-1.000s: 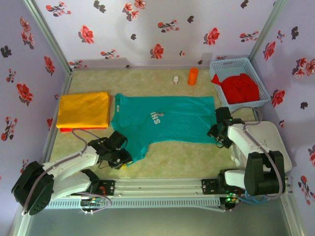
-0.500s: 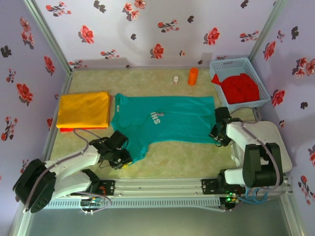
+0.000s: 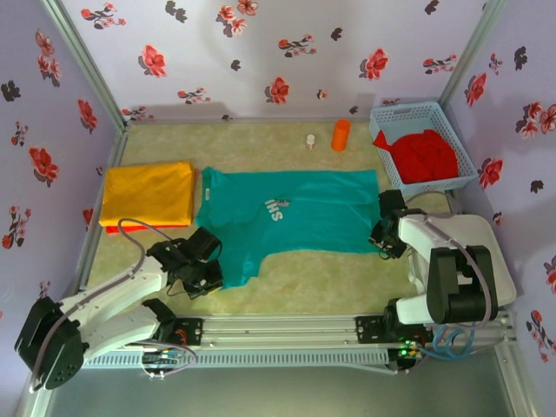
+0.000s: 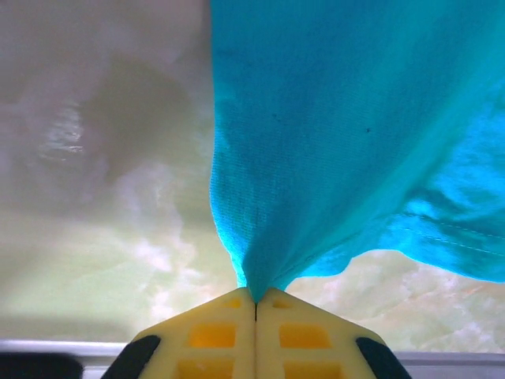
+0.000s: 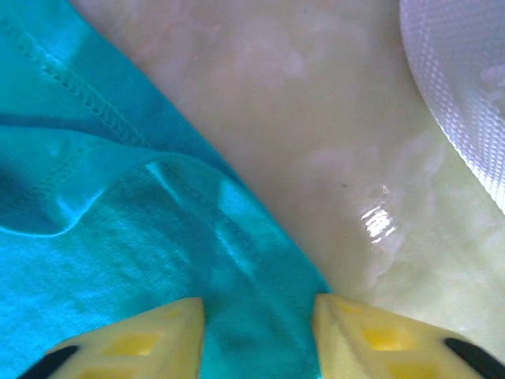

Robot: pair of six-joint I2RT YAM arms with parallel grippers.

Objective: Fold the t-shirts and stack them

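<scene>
The teal t-shirt [image 3: 291,213] lies spread across the middle of the table, its near left sleeve drawn toward me. My left gripper [image 3: 211,274] is shut on that sleeve's tip; its yellow fingers [image 4: 213,335] meet with teal cloth [image 4: 331,142] pinched between them. My right gripper [image 3: 380,239] is open at the shirt's near right corner, its fingers [image 5: 142,339] spread either side of the teal hem [image 5: 252,316]. A folded yellow-orange t-shirt [image 3: 148,193] rests at the left on a red one [image 3: 126,229]. Red t-shirts [image 3: 423,155] fill the basket.
A light blue lattice basket [image 3: 395,116] stands at the back right. A small orange cylinder [image 3: 340,135] and a tiny white object [image 3: 309,141] stand near the back wall. Flowered walls close in the table on three sides.
My left gripper has closed on the teal sleeve and risen a little. The right gripper has stayed at the shirt's right corner.
</scene>
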